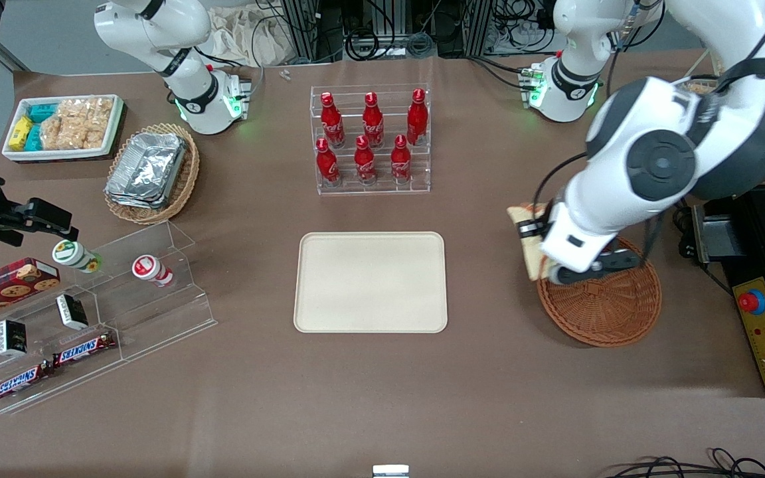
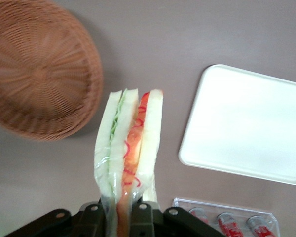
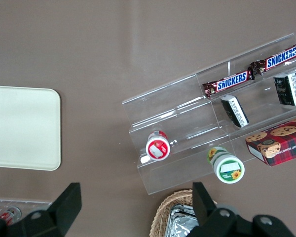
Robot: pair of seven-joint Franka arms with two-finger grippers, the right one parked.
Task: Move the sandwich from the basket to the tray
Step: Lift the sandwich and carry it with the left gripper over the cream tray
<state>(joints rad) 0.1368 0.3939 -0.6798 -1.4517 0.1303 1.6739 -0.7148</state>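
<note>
My left gripper (image 1: 550, 264) (image 2: 119, 220) is shut on the sandwich (image 1: 527, 240) (image 2: 129, 146), a wrapped wedge of pale bread with green and red filling at its edge. It hangs in the air over the table, just off the rim of the reddish-brown round basket (image 1: 611, 307) (image 2: 39, 69), on the side toward the tray. Nothing lies in the part of the basket that shows. The cream tray (image 1: 370, 282) (image 2: 246, 123) lies flat mid-table with nothing on it, toward the parked arm's end from the sandwich.
A clear rack of red bottles (image 1: 372, 139) (image 2: 232, 223) stands farther from the front camera than the tray. An oval basket with foil containers (image 1: 153, 174), a white snack bin (image 1: 64, 126) and a clear snack stand (image 1: 90, 312) occupy the parked arm's end. A black control box (image 1: 764, 325) sits past the round basket.
</note>
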